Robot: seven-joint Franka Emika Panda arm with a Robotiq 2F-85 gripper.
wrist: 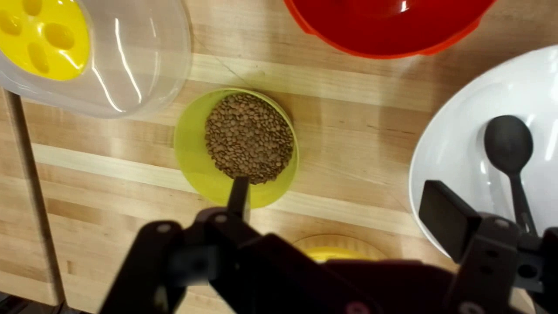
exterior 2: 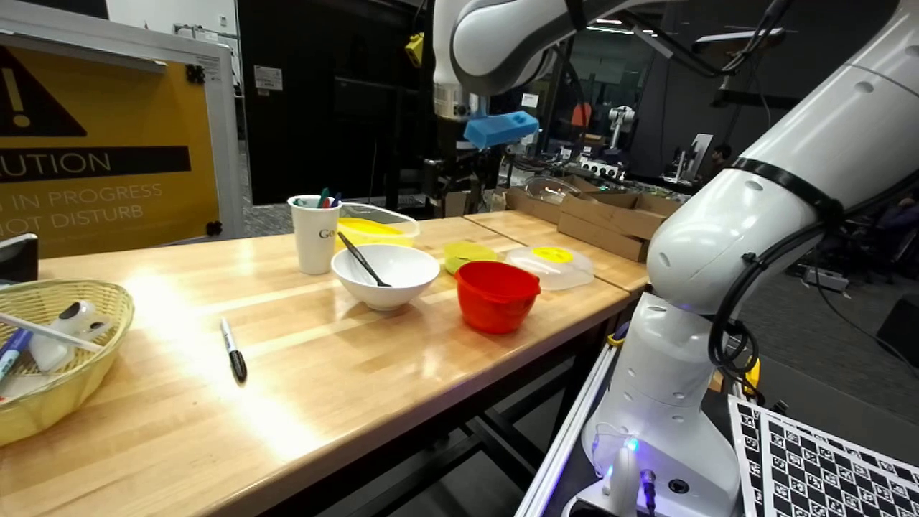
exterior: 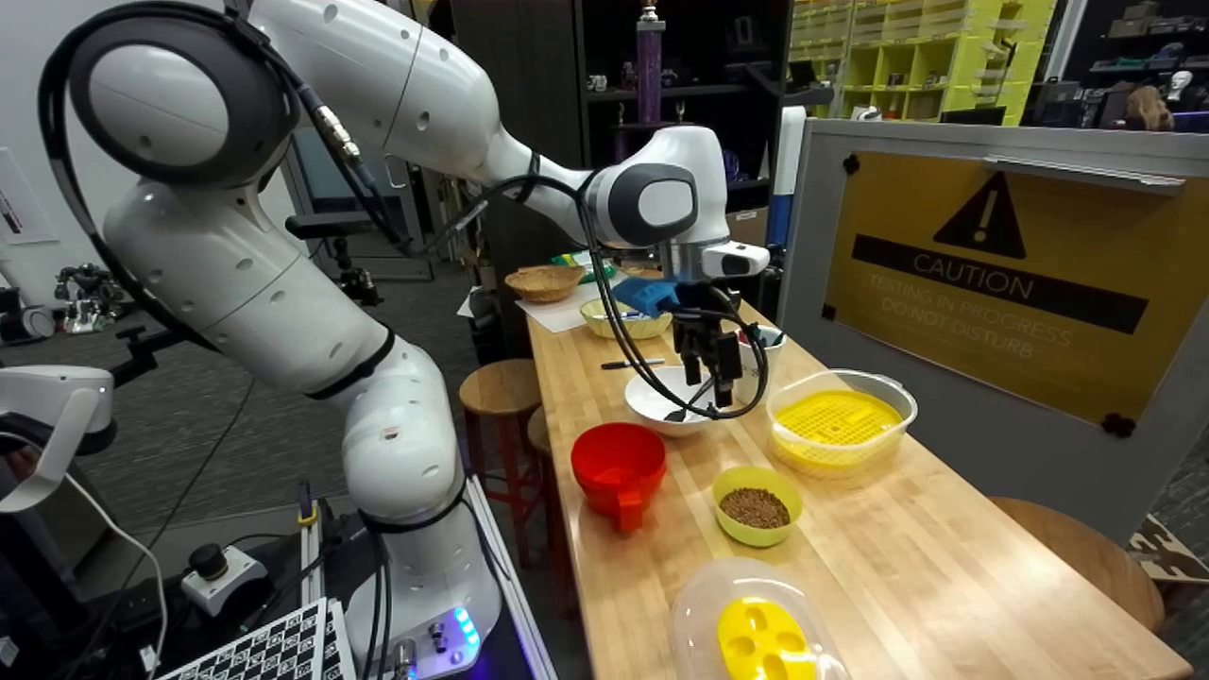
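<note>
With the gripper (wrist: 339, 201) spread wide at the bottom of the wrist view, no grasp is yet made: lentils (wrist: 250, 137) are contained in the yellow-green bowl (wrist: 191, 152) near centre, and the black spoon (wrist: 508, 144) is left ungrasped inside the white bowl (wrist: 455, 144) at right.

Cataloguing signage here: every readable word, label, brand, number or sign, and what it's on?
"CAUTION": yellow sign on the gray partition.
"TESTING IN PROGRESS": same sign.
"DO NOT DISTURB": same sign.
"!": black triangle on that sign.
"Go", rest curving out of view: white cup.
Too small or blurred: white label on the black panel; paper on the wall.
Wrist view: none readable.
</note>
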